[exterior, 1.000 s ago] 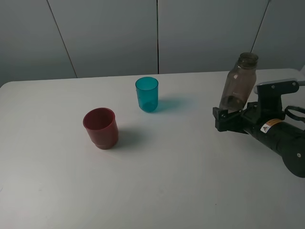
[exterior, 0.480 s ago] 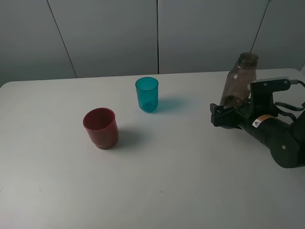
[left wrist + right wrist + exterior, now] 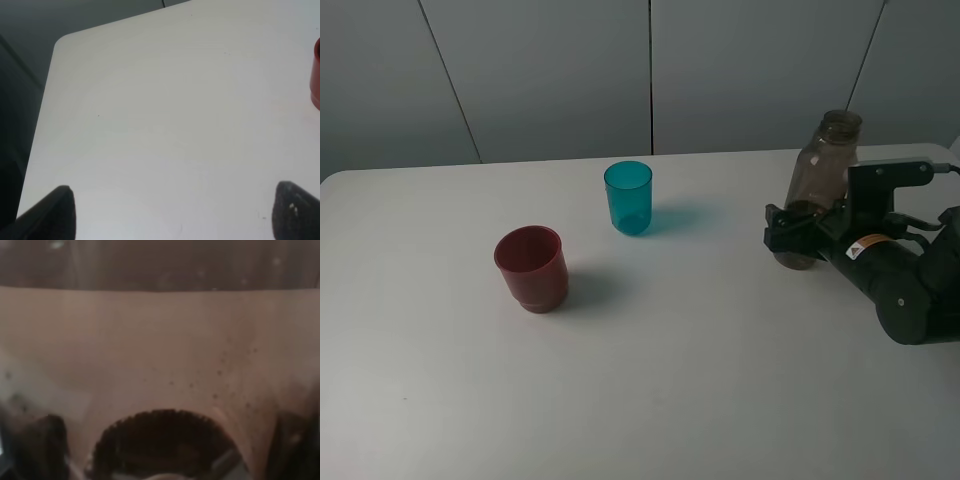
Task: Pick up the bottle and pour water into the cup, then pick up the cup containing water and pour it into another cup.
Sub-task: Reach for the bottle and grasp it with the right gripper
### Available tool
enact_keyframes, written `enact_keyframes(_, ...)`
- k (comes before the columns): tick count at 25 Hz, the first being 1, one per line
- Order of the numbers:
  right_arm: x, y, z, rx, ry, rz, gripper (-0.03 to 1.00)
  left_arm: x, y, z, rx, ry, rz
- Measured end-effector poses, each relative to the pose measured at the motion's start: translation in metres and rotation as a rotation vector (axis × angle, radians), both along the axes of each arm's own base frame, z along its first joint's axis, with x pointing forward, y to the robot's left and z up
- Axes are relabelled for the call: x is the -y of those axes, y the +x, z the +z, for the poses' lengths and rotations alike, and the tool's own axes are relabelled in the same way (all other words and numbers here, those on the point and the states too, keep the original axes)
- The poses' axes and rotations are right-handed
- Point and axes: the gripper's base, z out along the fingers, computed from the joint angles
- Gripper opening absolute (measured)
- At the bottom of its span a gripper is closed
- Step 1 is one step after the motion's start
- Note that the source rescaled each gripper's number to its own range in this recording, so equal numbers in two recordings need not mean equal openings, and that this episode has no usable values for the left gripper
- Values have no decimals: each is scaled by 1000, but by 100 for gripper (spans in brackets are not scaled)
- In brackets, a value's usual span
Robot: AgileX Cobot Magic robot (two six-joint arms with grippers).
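Bottle [image 3: 828, 155] stands at the far right of the table [image 3: 700, 350], upright as far as I can tell, and it hasn't shifted over the last second. What changed is the right pincer [image 3: 800, 232]: a second ago it sat just near-side of the bottle's base, and it has since pushed farther in, so the base now sits between its jaws. The right wrist view confirms this, with the bottle's smoky wall [image 3: 160, 365] filling the frame and both dark fingertips [image 3: 50, 440] showing low at the sides. The jaws are spread wide and straddle the base with no squeeze on it yet. I can't tell whether either finger touches the plastic. So the approach looks done and closing on the bottle should be next; the grip is low, so I'd watch for tipping on the lift. The teal cup [image 3: 628, 197] is far centre, well apart from the bottle. The red cup [image 3: 531, 268] is nearer and to the left, and both stand upright and untouched. The left pincer [image 3: 175, 215] is out of the overhead view; its own camera shows its tips apart over bare table, holding nothing, with the red cup's edge [image 3: 316, 75] just in frame. Nothing has been poured yet.
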Motion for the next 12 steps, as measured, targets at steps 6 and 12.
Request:
enact_keyframes(6,0,2,-7,-9,-5,-8,100,0,0,0,0,0,0)
enact_keyframes(12,-1,4,-9,-13,25,-20,100,0,0,0,0,0,0)
